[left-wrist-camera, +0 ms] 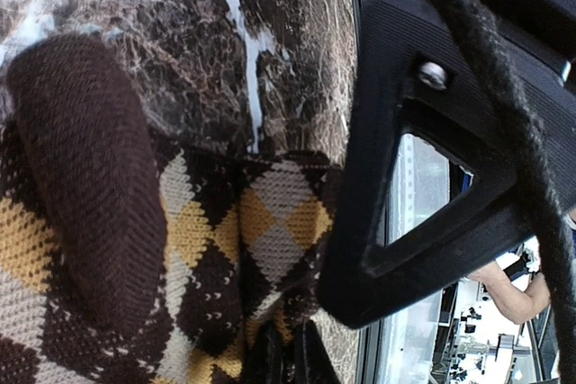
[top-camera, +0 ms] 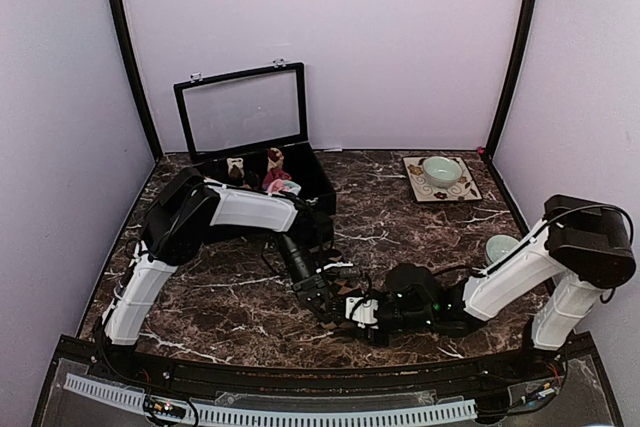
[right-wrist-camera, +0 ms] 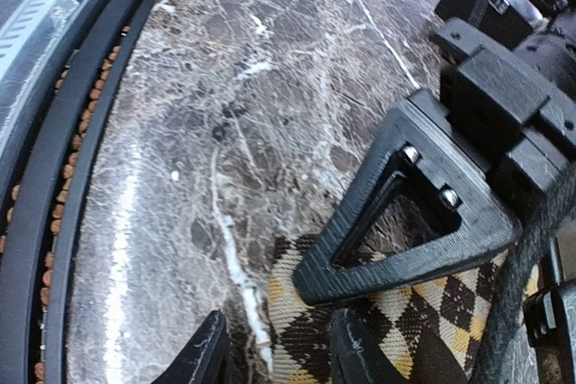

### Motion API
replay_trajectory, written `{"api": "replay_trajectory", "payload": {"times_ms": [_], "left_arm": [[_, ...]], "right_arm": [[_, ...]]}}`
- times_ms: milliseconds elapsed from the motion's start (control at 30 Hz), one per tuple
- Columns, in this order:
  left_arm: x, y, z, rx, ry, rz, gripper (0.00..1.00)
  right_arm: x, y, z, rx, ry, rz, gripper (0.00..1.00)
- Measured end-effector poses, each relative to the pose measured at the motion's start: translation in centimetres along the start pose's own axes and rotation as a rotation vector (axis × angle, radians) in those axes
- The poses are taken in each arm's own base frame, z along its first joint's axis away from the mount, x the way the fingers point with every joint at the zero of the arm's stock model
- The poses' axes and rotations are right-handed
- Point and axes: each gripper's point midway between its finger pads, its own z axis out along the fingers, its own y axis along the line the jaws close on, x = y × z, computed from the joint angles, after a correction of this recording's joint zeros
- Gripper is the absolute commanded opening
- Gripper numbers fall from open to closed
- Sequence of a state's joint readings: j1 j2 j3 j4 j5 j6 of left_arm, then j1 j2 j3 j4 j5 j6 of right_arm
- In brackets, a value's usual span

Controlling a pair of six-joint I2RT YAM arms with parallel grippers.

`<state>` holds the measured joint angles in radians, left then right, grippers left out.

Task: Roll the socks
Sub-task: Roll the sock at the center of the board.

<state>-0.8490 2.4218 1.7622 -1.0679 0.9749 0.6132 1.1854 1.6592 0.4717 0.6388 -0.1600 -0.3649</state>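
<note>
The dark brown sock with tan diamond checks (left-wrist-camera: 207, 249) lies on the marble table near the front edge; it also shows in the right wrist view (right-wrist-camera: 423, 321). My left gripper (left-wrist-camera: 290, 361) is shut, pinching a fold of this sock. In the top view it (top-camera: 325, 295) meets my right gripper (top-camera: 352, 309) over the sock, which is mostly hidden there. My right gripper (right-wrist-camera: 279, 357) is open, its jaws straddling the sock's edge. The pink sock (top-camera: 281, 185) lies in the black box.
The open black box (top-camera: 310, 175) with its raised lid stands at the back left and holds small sock bundles. A green bowl (top-camera: 441, 170) sits on a patterned tile at the back right. A second pale bowl (top-camera: 500, 247) is by the right arm. The table's front rail (right-wrist-camera: 54, 177) is close.
</note>
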Motion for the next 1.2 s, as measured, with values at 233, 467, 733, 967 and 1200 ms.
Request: {"api": "replay_trajectory", "payload": {"times_ms": [233, 467, 733, 967, 1200], "left_arm": [[0.0, 0.1, 0.0, -0.008, 0.006, 0.001, 0.12], [0.1, -0.5, -0.3, -0.006, -0.005, 0.017, 0.37], [1.6, 0.3, -3.1, -0.149, -0.051, 0.088, 0.41], [2.9, 1.9, -9.3, -0.596, -0.104, 0.233, 0.98], [2.5, 4.2, -14.2, -0.952, -0.142, 0.282, 0.92]], "right_arm": [[1.5, -0.6, 0.7, 0.008, 0.025, 0.023, 0.28], [1.7, -1.0, 0.8, 0.030, 0.004, 0.051, 0.09], [1.9, -1.5, 0.7, 0.033, -0.011, 0.132, 0.01], [2.2, -1.6, 0.3, -0.004, -0.029, 0.259, 0.00], [2.1, -1.5, 0.4, -0.069, -0.029, 0.386, 0.00]]}}
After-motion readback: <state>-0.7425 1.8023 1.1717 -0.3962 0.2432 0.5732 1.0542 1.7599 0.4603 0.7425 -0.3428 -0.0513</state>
